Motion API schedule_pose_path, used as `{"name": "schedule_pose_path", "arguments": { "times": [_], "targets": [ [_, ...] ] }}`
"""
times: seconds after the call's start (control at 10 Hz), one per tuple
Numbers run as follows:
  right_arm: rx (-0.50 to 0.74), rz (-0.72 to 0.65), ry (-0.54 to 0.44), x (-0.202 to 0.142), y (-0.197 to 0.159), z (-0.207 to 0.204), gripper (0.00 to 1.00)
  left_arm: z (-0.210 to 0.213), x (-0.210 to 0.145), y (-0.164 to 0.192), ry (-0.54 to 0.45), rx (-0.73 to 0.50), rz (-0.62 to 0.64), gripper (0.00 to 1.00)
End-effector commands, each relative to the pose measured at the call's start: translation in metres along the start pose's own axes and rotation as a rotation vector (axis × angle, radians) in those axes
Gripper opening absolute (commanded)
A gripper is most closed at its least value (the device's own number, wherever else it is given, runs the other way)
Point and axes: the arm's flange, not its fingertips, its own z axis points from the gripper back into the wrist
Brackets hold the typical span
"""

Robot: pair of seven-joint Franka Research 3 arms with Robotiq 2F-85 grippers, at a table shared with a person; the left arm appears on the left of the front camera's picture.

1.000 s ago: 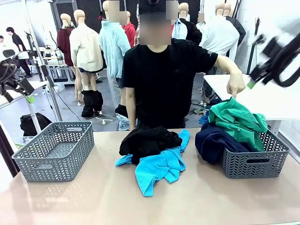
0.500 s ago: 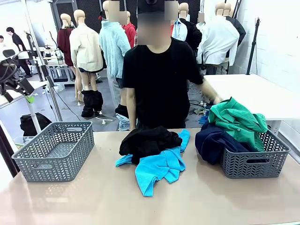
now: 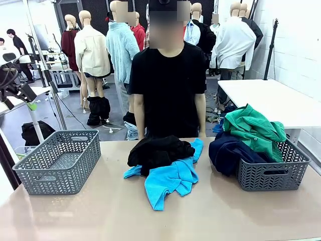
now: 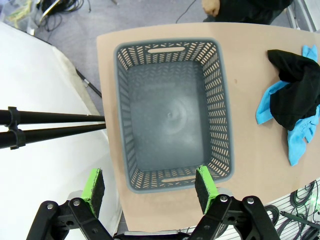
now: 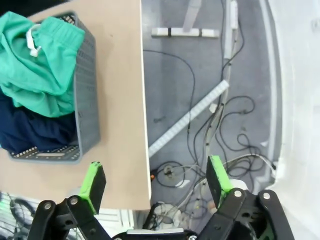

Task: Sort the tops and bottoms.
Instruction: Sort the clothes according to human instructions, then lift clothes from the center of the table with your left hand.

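Note:
The sky-blue top [image 3: 170, 178] lies crumpled at the table's middle. A black bottom [image 3: 158, 150] is heaped on its far part. The emerald green bottom [image 3: 253, 128] and the dark navy bottom [image 3: 230, 150] are piled in the right grey basket [image 3: 271, 175]. My left gripper [image 4: 150, 185] hangs open high above the empty left grey basket [image 4: 125, 115], with the black bottom [image 4: 295, 95] and the blue top [image 4: 265, 102] off to one side. My right gripper [image 5: 156, 180] is open over the floor past the table's edge. The green bottom [image 5: 40, 65] and navy bottom [image 5: 30, 130] sit in their basket [image 5: 82, 100] beside it.
A person in a black T-shirt [image 3: 168, 85] stands at the far side of the table with both arms down. A white table [image 3: 271, 100] stands behind the right basket. Cables and a strip [image 5: 190, 115] lie on the floor beneath my right gripper.
The person's hand has let go of the green bottom and dropped to the person's side. My right arm has swung aside and out of the front view.

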Motion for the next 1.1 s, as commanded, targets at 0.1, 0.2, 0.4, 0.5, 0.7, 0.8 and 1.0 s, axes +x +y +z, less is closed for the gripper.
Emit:
{"name": "schedule_pose_path", "arguments": {
  "times": [0.1, 0.2, 0.4, 0.5, 0.7, 0.8, 1.0],
  "targets": [
    [-0.021, 0.016, -0.008, 0.002, 0.000, 0.009, 1.00, 0.001, 0.002, 0.000, -0.006, -0.004, 0.016, 0.94],
    [-0.021, 0.016, -0.008, 0.002, 0.000, 0.009, 1.00, 0.001, 0.002, 0.000, -0.006, -0.004, 0.016, 0.94],
    [-0.021, 0.016, -0.008, 0.002, 0.000, 0.009, 1.00, 0.001, 0.002, 0.000, -0.006, -0.004, 0.016, 0.94],
    [-0.021, 0.016, -0.008, 0.002, 0.000, 0.009, 1.00, 0.001, 0.002, 0.000, -0.006, -0.004, 0.016, 0.94],
    [-0.021, 0.016, -0.008, 0.002, 0.000, 0.009, 1.00, 0.000, 0.000, 0.000, 0.000, 0.000, 0.000, 0.94],
    [-0.021, 0.016, -0.008, 0.002, 0.000, 0.009, 1.00, -0.007, 0.033, -0.053, 0.011, -0.021, -0.210, 0.94],
    [-0.021, 0.016, -0.008, 0.002, 0.000, 0.009, 1.00, -0.006, 0.062, -0.137, -0.050, -0.046, -0.524, 0.94]
  ]
}}
